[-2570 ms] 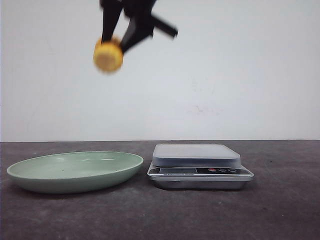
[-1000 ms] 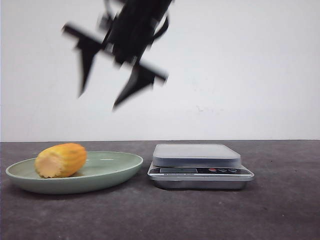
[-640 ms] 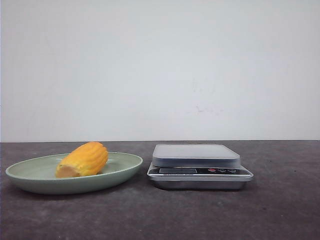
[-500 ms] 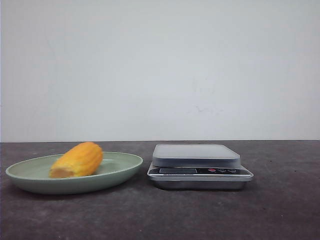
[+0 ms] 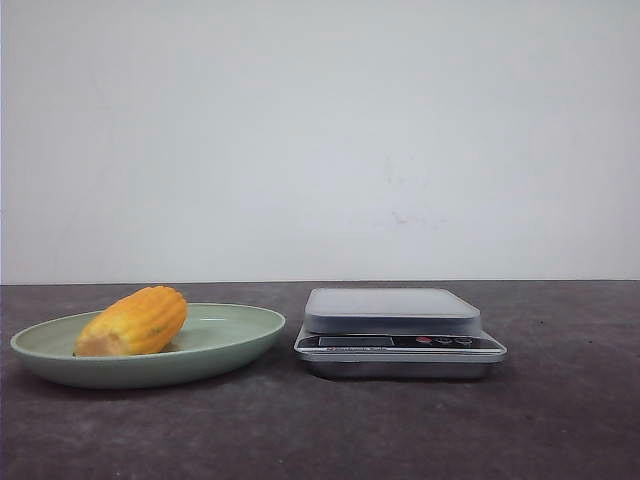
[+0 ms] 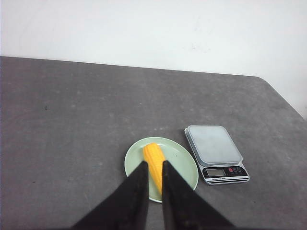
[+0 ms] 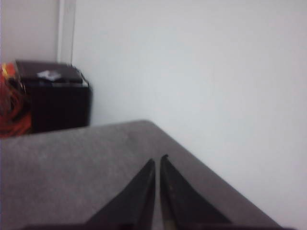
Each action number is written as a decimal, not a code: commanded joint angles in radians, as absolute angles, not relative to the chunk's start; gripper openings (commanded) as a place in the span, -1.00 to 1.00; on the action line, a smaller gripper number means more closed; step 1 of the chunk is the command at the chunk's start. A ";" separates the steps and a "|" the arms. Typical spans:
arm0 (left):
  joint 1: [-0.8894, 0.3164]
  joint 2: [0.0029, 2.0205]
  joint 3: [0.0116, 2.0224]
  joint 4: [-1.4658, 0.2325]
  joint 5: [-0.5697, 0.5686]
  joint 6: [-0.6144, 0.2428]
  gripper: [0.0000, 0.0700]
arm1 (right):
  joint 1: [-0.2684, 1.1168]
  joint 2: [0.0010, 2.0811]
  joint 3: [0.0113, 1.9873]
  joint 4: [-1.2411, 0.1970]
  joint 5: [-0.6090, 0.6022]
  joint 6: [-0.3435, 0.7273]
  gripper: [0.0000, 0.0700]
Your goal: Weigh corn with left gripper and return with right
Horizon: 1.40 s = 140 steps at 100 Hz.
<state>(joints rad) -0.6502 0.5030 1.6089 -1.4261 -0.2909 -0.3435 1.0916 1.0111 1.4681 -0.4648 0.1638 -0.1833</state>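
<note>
The corn [image 5: 131, 322], a stubby yellow-orange cob, lies on its side in the pale green plate [image 5: 240, 326] at the left, cut end toward the front left. No gripper shows in the front view. My left gripper [image 6: 154, 164] hangs high above the table, over the near part of the plate [image 6: 184, 165], its jaws almost together and empty; the corn [image 6: 152, 154] shows far below between them. My right gripper [image 7: 158, 160] is shut and empty, pointing over a bare table corner toward the wall.
A silver digital kitchen scale [image 5: 392, 310] with an empty platform stands just right of the plate; it also shows in the left wrist view [image 6: 213, 146]. A black box [image 7: 53, 96] with orange cables sits beyond the table's edge.
The gripper carried the corn over the plate, let it go and left the front view. The corn rocked in the plate and now lies a little further left.
</note>
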 commanded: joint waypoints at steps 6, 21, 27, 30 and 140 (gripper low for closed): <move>-0.656 0.507 1.631 -1.482 -0.291 -0.352 -0.95 | 1.103 1.010 1.485 -0.447 0.155 -0.191 -0.97; -0.656 0.507 1.631 -1.482 -0.291 -0.352 -0.95 | 1.103 1.011 1.485 -0.447 0.158 -0.191 -0.97; -0.656 0.507 1.631 -1.482 -0.291 -0.352 -0.95 | 1.103 1.010 1.485 -0.447 0.157 -0.191 -0.97; -0.656 0.507 1.631 -1.482 -0.291 -0.352 -0.95 | 1.103 1.010 1.485 -0.447 0.157 -0.191 -0.97; -0.656 0.507 1.632 -1.482 -0.291 -0.352 -0.95 | 0.429 0.341 0.888 -0.575 0.103 -0.191 -0.97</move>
